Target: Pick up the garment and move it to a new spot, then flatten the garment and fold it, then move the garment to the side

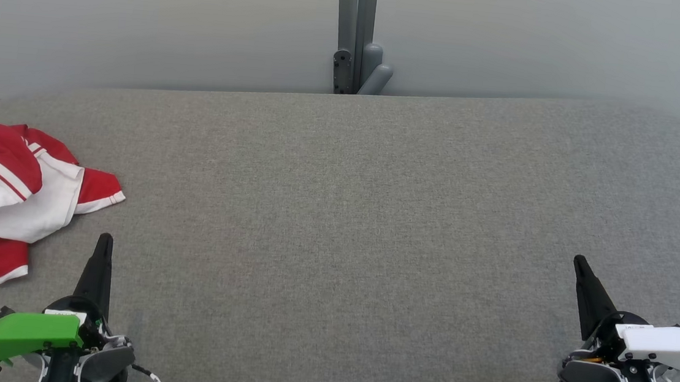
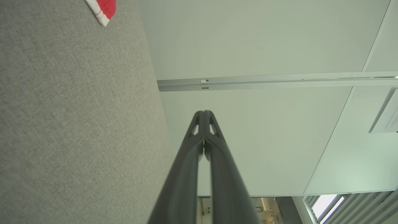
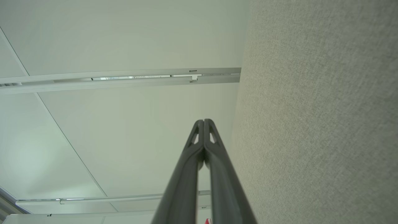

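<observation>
Plainly crumpled, the garment (image 1: 13, 199) lies in a loose heap at the far left of the grey cloth-covered surface (image 1: 344, 216), and the left border of the head view cuts part of it off. It is red and white. Broad white panels are bunched through the middle, with red folds above and below them. A red sleeve-like piece with a white hem sticks out to the right, and thin red stripes run across the white near the top. Nothing is spread flat, and the layers overlap and buckle over one another. In the left wrist view, one red corner with a white edge shows at the top of the cloth surface.

The left gripper (image 1: 104, 243) is just below and to the right of the heap, near it but not touching. Its two dark fingers are pressed together into a single point and hold nothing. A green cover (image 1: 26, 333) sits on its wrist. In its own wrist view the fingertips meet with no gap.

The right gripper (image 1: 580, 264) is well apart from the garment, at the lower right of the surface. It too is fully closed with nothing in it, and it carries a white cover (image 1: 665, 345). Its wrist view shows the tips touching beside bare grey cloth.

Beyond the surface stands a pale wall (image 1: 146, 14), with a grey upright post (image 1: 354, 26) at its middle.
</observation>
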{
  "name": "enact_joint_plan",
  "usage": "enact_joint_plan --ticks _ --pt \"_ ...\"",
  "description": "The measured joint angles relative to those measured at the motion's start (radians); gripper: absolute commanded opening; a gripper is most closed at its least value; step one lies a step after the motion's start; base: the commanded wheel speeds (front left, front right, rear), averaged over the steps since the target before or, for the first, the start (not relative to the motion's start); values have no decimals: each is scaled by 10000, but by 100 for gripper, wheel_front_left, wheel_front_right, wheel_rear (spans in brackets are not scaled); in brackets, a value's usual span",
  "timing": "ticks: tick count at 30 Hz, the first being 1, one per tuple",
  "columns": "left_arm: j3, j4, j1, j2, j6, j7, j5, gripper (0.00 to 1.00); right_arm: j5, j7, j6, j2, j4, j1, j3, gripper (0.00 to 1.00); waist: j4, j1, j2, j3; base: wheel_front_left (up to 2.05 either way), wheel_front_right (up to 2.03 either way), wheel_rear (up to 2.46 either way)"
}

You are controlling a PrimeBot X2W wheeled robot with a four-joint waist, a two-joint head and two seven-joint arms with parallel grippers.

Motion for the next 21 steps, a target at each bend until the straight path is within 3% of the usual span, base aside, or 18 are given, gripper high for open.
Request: enact_joint_plan --ticks 21 --pt "0 0 0 0 0 0 0 0 0 0 0 0 0 0 0 0 0 0 0 0 0 0 0"
